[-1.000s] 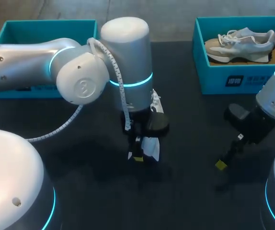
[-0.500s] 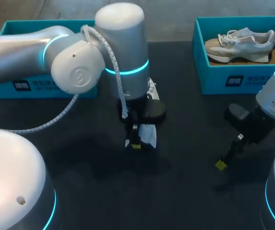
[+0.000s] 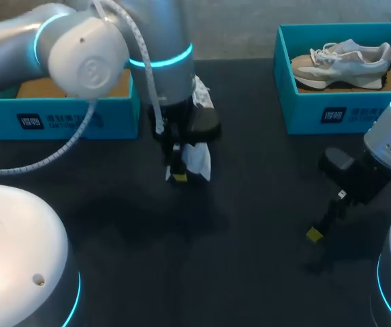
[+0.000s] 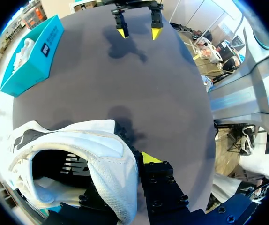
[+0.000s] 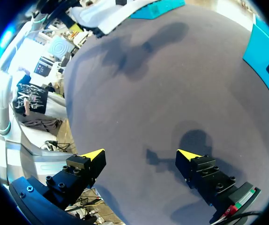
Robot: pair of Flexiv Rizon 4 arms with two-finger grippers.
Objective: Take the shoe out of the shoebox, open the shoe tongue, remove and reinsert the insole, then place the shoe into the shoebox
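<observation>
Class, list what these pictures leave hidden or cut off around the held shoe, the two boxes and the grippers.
- Head view: the left arm and gripper cover most of the white shoe.
- Head view: that arm hides much of the left shoebox interior.
- Right wrist view: the edge cuts off the right shoebox; its contents unseen.

Robotics lab — two robot arms (image 3: 158,54) at a dark table (image 3: 250,225) bearing a shoebox (image 3: 304,112).
</observation>
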